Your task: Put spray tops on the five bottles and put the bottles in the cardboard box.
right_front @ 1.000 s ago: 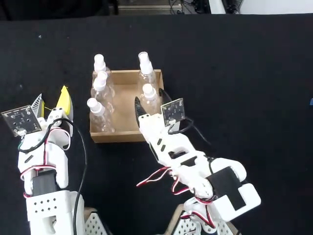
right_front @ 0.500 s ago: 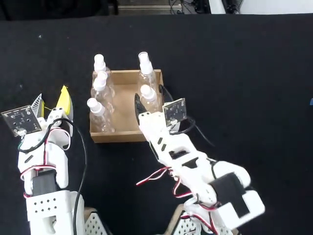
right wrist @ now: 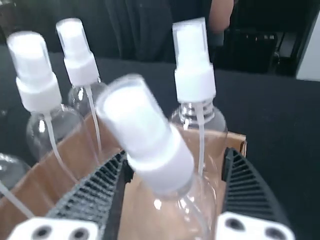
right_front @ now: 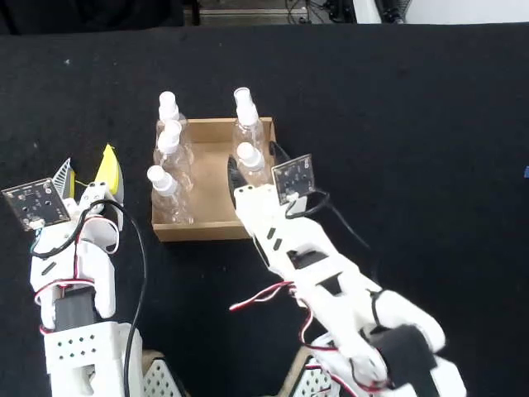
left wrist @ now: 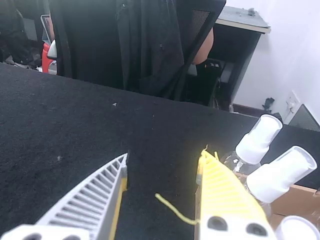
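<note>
Since all five bottles already wear white spray tops, the capping part of the task looks finished, and only the very end of the boxing remains. Three bottles (right_front: 169,139) stand in a row along the left wall inside the cardboard box (right_front: 198,232), and a fourth bottle (right_front: 244,106) stands upright at the box's far right corner. The fifth bottle (right_front: 247,155) is just in front of that one, by the box's right wall, tilted rather than upright. The right gripper (right_front: 250,169) reaches in over the box's near wall, and its jaws appear part open around the bottle, as far as the right wrist view shows. I judge that drawing clear of the box is all that is left. The left gripper (right_front: 87,159) hovers empty over the counter (right_front: 397,124) just left of the box, jaws part open. Compared with a second ago, the right arm has stretched out: its rear housing has dropped toward the near edge of the high view, and the gripper, without the fifth bottle, has edged slightly toward the box's far wall. The left arm and the other four bottles have not moved.
</note>
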Robot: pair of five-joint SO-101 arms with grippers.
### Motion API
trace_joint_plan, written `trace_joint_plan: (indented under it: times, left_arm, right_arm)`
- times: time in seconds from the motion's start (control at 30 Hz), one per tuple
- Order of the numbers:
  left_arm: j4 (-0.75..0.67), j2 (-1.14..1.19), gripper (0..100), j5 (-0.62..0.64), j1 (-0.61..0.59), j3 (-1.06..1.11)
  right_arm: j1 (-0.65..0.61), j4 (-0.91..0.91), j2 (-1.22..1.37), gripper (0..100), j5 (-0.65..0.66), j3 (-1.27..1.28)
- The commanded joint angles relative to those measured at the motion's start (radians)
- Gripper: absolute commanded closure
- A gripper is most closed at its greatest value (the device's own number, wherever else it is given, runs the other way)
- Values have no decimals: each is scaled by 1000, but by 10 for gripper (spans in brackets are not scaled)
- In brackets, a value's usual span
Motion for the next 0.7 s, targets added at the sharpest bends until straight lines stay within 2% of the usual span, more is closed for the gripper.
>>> trace_joint_plan:
  times: [0.0,0.33,0.47,0.67]
  left_arm:
    - [-23,-11,798,5,1,-19]
    - [-23,-12,798,5,1,-21]
    - [-23,-14,798,5,1,-15]
    - [-23,-11,798,5,1,-13]
  right_arm:
    - [-17,48,-111,753,3,-59]
    - [-107,183,-306,753,5,-70]
    - [-52,199,-369,753,5,-94]
    - [26,351,-452,753,5,-162]
